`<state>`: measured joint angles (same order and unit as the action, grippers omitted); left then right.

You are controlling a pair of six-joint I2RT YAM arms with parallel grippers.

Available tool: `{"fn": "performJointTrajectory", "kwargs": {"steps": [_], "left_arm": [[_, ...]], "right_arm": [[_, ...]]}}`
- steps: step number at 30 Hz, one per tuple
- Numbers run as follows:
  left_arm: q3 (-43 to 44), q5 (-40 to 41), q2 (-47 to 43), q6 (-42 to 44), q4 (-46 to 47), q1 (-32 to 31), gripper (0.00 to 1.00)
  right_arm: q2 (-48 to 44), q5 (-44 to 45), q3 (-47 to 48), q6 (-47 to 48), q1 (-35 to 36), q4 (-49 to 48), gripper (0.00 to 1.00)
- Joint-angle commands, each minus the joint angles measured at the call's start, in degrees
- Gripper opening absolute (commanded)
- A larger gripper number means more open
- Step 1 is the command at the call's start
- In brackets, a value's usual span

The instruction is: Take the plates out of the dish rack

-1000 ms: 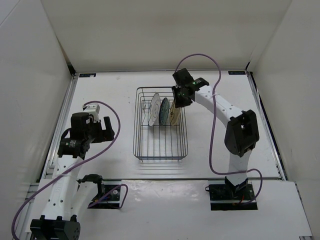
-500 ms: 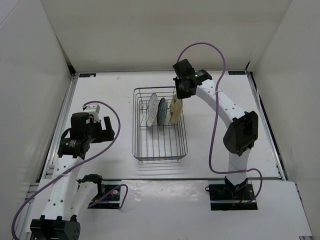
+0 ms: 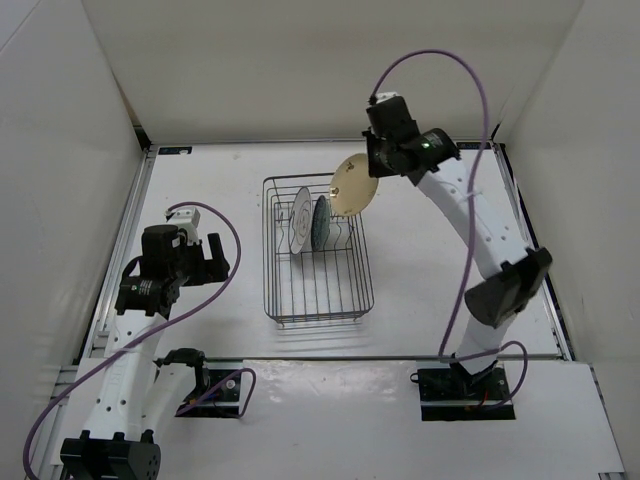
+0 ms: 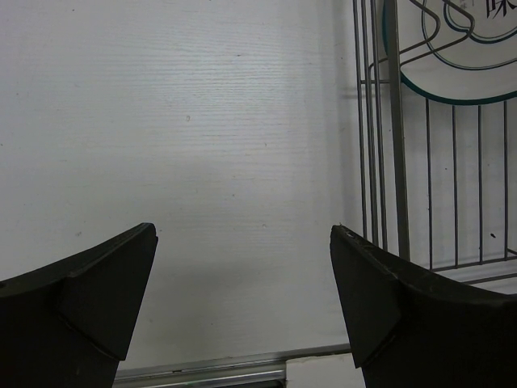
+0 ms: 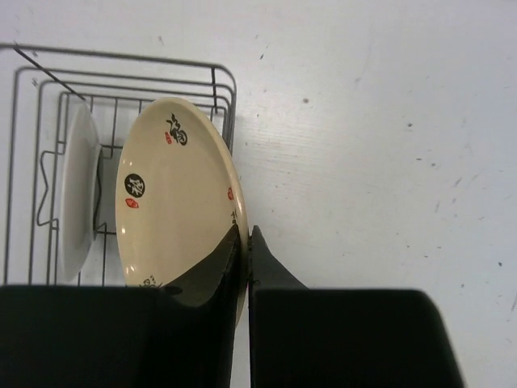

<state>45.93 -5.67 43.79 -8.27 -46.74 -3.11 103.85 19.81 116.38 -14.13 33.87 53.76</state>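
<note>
Dark wire rectangular dish rack (image 3: 318, 250) holds two round plates upright among its prongs: a white plate with grey rings (image 3: 298, 220) and a teal-blue patterned plate (image 3: 321, 221). A cream-tan round plate (image 5: 174, 202) hangs above the rack's far right corner, its rim pinched by the right pincer (image 5: 245, 234). The left pincer (image 4: 242, 234), spread, hovers over white tabletop (image 4: 202, 121) near the rack's left wall.

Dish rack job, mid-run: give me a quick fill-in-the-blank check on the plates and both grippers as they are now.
1. The right gripper is ____ on the rim of the cream-tan plate, which is lifted above the dish rack.
2. The rack holds ____ upright plates.
3. In the top view, the white plate stands to the ____ of the teal-blue plate.
4. The left gripper is ____ and holds nothing.

Missing words: shut; two; left; open.
</note>
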Motion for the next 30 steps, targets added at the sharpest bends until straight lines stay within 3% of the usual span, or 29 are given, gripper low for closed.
{"fn": "performJointTrajectory", "kwargs": {"steps": [1,8,11,12,19,22,30], "left_arm": [[0.7,-1.3,-0.3,-0.3,0.0,-0.1,0.99],[0.6,-1.3,-0.3,-0.3,0.2,-0.1,0.99],[0.7,-1.2,-0.4,-0.3,0.1,0.0,0.99],[0.7,-1.3,-0.3,-0.3,0.1,0.0,0.99],[0.5,-1.5,0.1,-0.4,0.1,0.0,0.99],[0.5,-1.5,0.4,-0.5,0.0,-0.1,0.99],[0.5,-2.0,1.6,-0.6,0.1,-0.1,0.99]], "right_arm": [[-10.9,5.3,-0.9,0.0,-0.3,-3.2,0.01],[-23.2,7.8,-10.5,-3.2,-3.4,-4.4,0.00],[-28.5,10.8,-19.4,-6.0,-4.8,-5.7,0.00],[-29.6,11.0,-26.4,-7.1,-6.4,-6.2,0.00],[-39.3,7.0,-50.2,-17.0,-14.6,-14.4,0.00],[-39.5,4.2,-60.6,-19.7,-20.9,-18.7,0.00],[-34.3,-7.8,-73.1,-24.2,-29.4,-27.8,0.00]]}}
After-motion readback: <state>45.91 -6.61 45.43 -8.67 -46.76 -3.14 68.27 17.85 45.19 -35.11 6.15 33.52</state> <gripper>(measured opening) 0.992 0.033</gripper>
